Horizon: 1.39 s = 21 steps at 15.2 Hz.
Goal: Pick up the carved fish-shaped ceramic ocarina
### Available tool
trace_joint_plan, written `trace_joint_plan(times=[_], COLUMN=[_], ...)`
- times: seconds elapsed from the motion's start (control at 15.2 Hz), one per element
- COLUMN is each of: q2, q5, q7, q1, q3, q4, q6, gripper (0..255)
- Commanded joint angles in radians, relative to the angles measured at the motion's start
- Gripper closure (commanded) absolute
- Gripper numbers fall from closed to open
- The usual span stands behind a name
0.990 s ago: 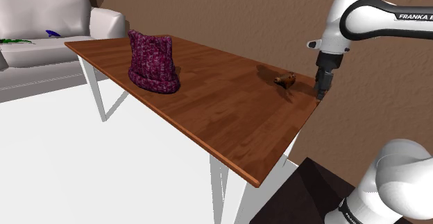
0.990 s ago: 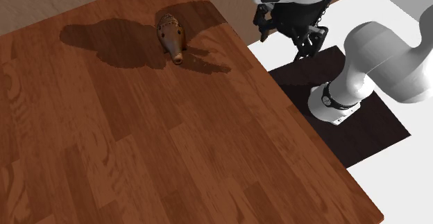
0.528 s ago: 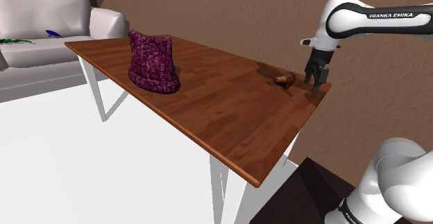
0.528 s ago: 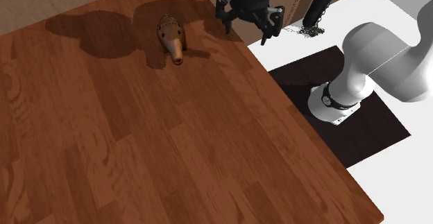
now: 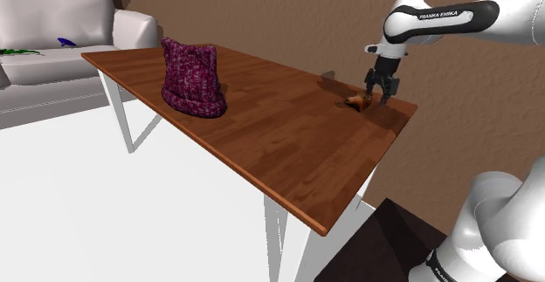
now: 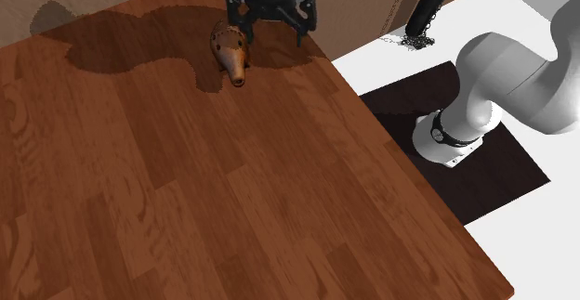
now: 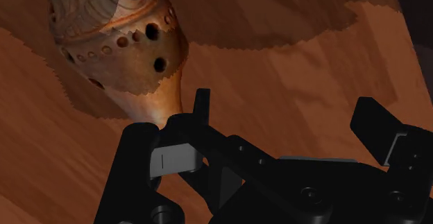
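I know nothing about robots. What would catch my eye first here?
A white arm hovers its open black pincer beside a small brown carved ocarina near a corner of the wooden table. Further along the table sits a purple knitted hat.

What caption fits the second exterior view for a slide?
Open black claw poised beside the brown carved ocarina on the wooden table, nothing grasped yet.

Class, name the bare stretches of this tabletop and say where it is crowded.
Bare wood runs between the knitted hat and the ocarina, and on to the table's near corner. Crowded: around the ocarina, where the open gripper hovers.
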<state>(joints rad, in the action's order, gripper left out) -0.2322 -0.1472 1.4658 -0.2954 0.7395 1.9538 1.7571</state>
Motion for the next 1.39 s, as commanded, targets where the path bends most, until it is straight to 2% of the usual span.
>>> trace_joint_plan(times=[0.0, 0.2, 0.33, 0.92, 0.99, 1.32], q2=[0.106, 0.277, 0.386, 0.387, 0.386, 0.386], q5=[0.072, 0.21, 0.302, 0.305, 0.304, 0.304], q7=[0.147, 0.359, 0.484, 0.49, 0.489, 0.488], q1=[-0.026, -0.024, 0.012, 0.014, 0.013, 0.012], q3=[0.056, 0.11, 0.113, 0.101, 0.101, 0.1], q4=[-0.088, -0.222, -0.317, -0.217, -0.215, -0.213], q6=[0.006, -0.005, -0.027, 0.074, 0.076, 0.077], gripper=[0, 0, 0, 0, 255, 255])
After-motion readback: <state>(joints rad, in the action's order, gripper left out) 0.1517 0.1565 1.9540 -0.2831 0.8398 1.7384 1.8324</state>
